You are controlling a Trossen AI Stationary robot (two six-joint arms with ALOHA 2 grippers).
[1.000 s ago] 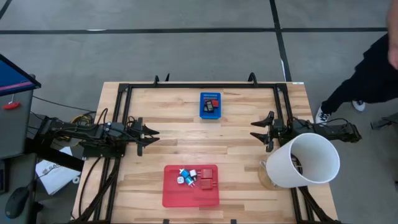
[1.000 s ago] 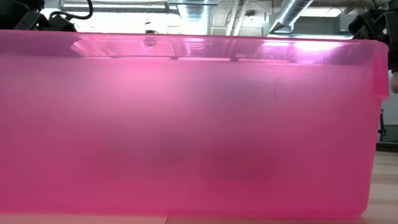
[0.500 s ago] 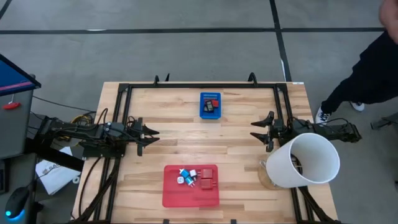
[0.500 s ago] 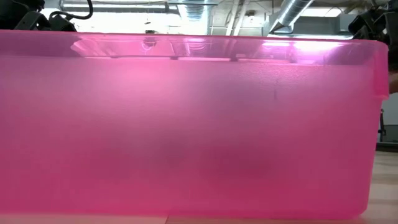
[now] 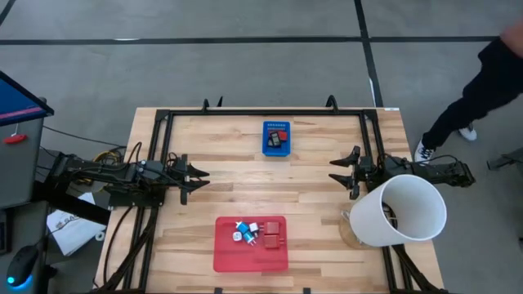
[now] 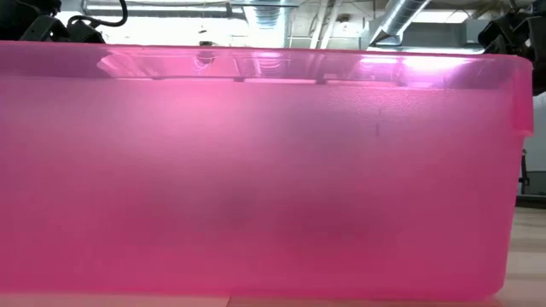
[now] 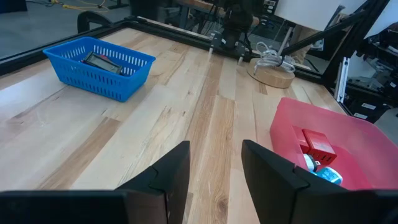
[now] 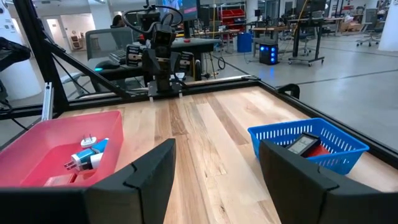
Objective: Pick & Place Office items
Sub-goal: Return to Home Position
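The wooden table [image 5: 221,196] spreads between my left gripper [image 5: 200,175] and my right gripper [image 5: 335,173], facing each other, both partly open and holding nothing. Ahead-right of my left gripper lies the red tray [image 5: 237,257] with small red, blue and white office items [image 5: 257,234]; ahead-left, the blue bin [image 5: 265,140] holds a few more.

The left pincer [image 7: 215,149] is partly open, facing a blue basket [image 7: 107,84] and a red tray [image 7: 352,133].

Overhead; low against red tray [image 6: 256,170]; wrists inward.
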